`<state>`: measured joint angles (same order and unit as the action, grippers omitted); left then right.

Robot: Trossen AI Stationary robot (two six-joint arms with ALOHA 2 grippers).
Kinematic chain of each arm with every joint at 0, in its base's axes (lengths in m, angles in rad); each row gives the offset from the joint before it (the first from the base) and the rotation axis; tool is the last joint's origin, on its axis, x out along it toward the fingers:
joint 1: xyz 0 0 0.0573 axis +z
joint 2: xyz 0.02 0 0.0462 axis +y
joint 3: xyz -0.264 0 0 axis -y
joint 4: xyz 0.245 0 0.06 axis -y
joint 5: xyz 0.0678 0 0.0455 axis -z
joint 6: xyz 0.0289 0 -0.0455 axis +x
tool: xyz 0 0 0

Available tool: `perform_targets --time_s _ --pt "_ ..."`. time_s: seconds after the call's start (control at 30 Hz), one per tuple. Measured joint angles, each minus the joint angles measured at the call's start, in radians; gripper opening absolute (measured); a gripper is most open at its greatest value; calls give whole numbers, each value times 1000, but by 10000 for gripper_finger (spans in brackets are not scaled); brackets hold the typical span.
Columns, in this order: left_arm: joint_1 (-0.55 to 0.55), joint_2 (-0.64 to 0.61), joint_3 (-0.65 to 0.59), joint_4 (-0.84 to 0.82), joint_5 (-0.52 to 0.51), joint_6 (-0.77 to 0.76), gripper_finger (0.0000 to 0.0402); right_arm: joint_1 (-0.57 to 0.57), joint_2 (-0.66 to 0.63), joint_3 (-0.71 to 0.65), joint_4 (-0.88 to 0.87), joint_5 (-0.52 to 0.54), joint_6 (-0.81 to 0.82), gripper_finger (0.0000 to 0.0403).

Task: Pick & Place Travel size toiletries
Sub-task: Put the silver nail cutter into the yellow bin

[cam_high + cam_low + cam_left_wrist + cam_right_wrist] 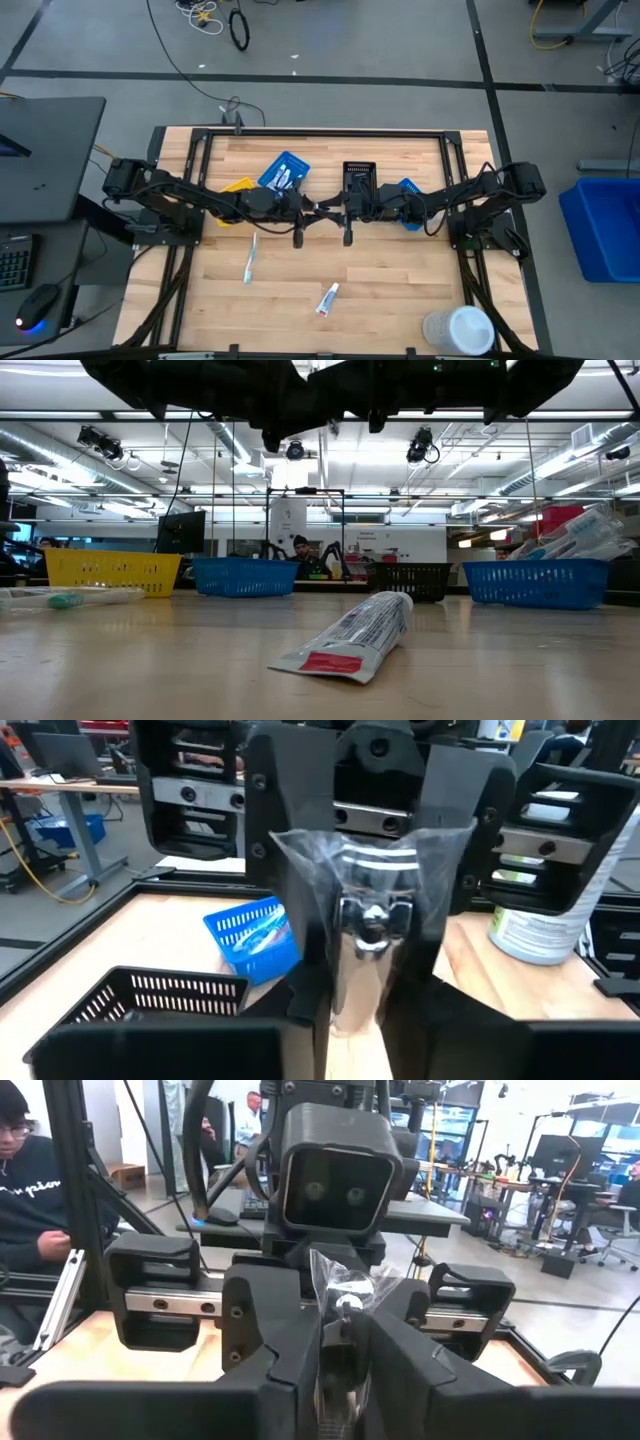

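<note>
Midway over the bench, my left tool (298,240) and right tool (348,238) both clench one clear-wrapped item (372,910); no label readable.

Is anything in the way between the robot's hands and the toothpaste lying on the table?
Nothing lies on the table around the toothpaste tube to block it. But the left gripper and right gripper are both up over the middle, pinching one clear packet between them, so neither is free.

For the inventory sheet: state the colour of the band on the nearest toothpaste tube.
Red, on a white tube; the low view shows it best.
</note>
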<state>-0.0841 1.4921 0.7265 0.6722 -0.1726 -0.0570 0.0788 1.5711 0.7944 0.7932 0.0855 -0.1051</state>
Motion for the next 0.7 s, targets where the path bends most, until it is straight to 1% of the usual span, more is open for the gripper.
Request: perform_targets --time_s 0.07,0.13,0.23,0.3,0.37,0.47,0.57,0.67,0.7 --pt "0 0 0 -8 1 -2 61 0 0 0 -4 1 0 102" --pt "0 0 0 -17 1 -12 59 0 0 1 -10 1 0 113" --pt "0 0 0 -44 -3 -39 61 0 0 1 -30 50 -7 126" --pt "0 0 0 -77 -8 -65 68 1 -2 1 -48 89 -13 133" --pt "0 0 0 -131 -40 -93 73 0 -13 1 -85 99 -15 140" --pt "0 0 0 -248 -91 -148 67 0 -49 2 -194 99 -15 149" --pt "-1 -19 -1 -347 -139 -173 59 0 -88 2 -349 98 16 155" --pt "-7 -88 -1 -459 -223 -157 59 1 -118 2 -500 98 66 157" --pt "-7 -119 0 -520 -257 -151 61 1 -125 2 -546 98 79 157"
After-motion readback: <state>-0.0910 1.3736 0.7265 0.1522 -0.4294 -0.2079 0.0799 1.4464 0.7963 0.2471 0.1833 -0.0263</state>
